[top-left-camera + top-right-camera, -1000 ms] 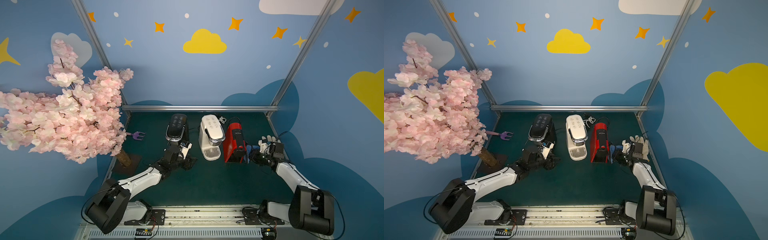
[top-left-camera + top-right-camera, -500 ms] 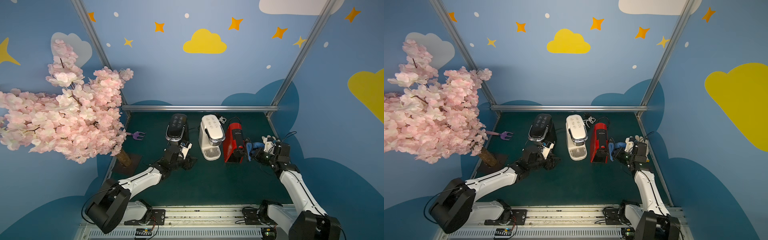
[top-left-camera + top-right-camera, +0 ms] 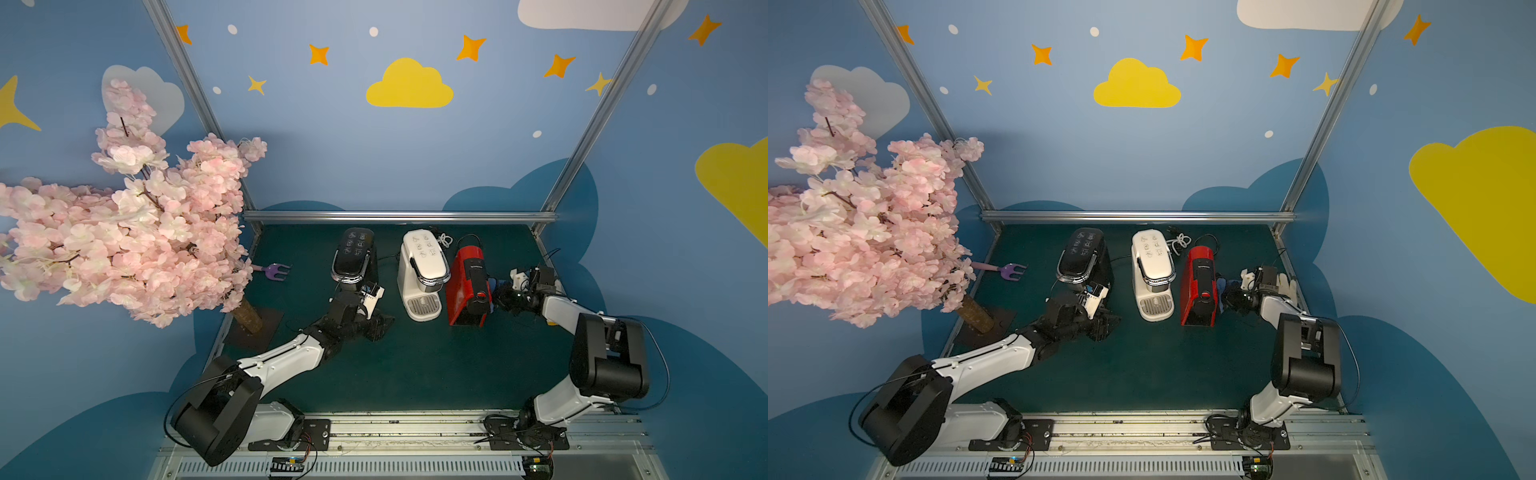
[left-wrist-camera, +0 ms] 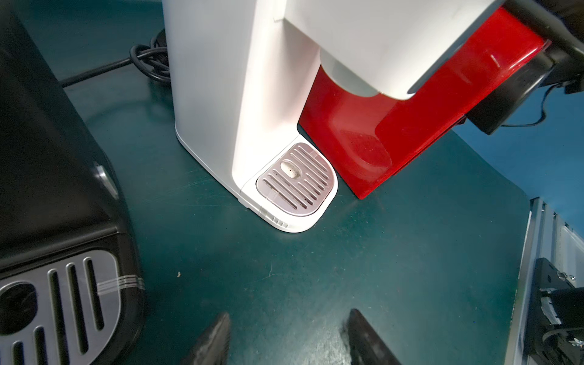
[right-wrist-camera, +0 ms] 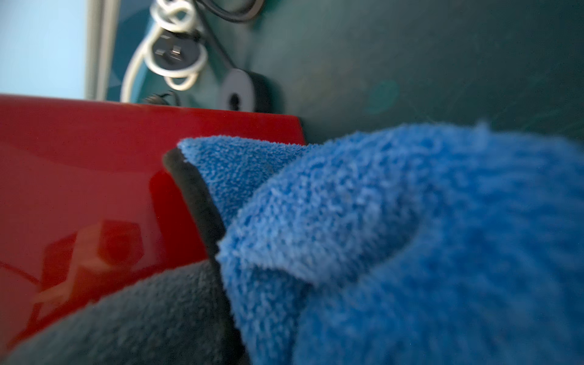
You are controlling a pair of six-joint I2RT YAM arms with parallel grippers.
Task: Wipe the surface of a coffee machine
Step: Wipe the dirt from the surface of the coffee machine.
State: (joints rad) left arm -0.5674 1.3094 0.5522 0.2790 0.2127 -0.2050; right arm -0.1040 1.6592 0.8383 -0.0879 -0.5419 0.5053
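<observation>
Three coffee machines stand in a row on the green mat: black (image 3: 353, 259), white (image 3: 424, 270) and red (image 3: 467, 286). My right gripper (image 3: 505, 297) is at the red machine's right side, shut on a blue cloth (image 3: 493, 286). In the right wrist view the blue cloth (image 5: 410, 237) with its dark edge fills the frame, hides the fingers and lies against the glossy red machine (image 5: 94, 177). My left gripper (image 4: 287, 319) hangs open and holds nothing, low over the mat in front of the black machine (image 4: 47, 158), facing the white machine (image 4: 252, 94).
A pink blossom tree (image 3: 124, 232) overhangs the left side, with a purple toy fork (image 3: 276, 272) on the mat beside it. Coiled cables (image 3: 444, 240) lie behind the machines. A metal rail (image 3: 399, 216) bounds the back. A white glove-like object (image 3: 1289, 284) lies by the right wall.
The right arm has lifted and folded its elbow, and its gripper has carried the cloth left, closer against the red machine's side. The left arm has not moved.
</observation>
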